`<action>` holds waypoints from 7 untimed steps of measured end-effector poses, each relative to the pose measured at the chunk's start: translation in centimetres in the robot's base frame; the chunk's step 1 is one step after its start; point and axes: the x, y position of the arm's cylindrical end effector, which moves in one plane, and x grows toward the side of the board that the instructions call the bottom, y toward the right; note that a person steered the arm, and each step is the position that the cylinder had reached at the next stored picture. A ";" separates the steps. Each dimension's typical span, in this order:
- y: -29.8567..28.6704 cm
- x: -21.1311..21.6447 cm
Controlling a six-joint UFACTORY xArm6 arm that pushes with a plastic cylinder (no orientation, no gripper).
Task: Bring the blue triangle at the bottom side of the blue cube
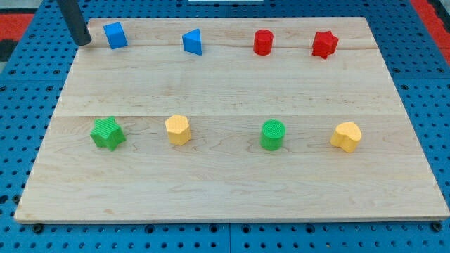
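1. So, only the one camera view here: a pale wooden board (232,183) sitting on a blue pegboard (21,140), with eight small blocks in two rows.
2. My tip (84,41) is way up at the view's top-left corner of the board, just beside the blue cube (115,35), at its 9 o'clock. Looks like a sliver of gap between them, not touching. It's a plain rod, so no fingers to be apart or together.
3. The blue triangle (193,41) is in that same top row, at the cube's 3 o'clock and well apart from it. Nothing sits at the cube's 6 o'clock close by.
4. Carrying on toward 3 o'clock along the top row: a red cylinder (263,42), then a red star (324,43) near the board's right edge.
5. Bottom row, from the view's left: green star (107,133), yellow hexagon-ish block (178,129), green cylinder (273,135), and a yellow heart-looking block (346,136).
6. The green star is roughly at 6 o'clock from the blue cube, but far down the board.
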 end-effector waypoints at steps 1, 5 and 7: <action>2.2 -1.6; 12.9 7.6; 24.7 1.7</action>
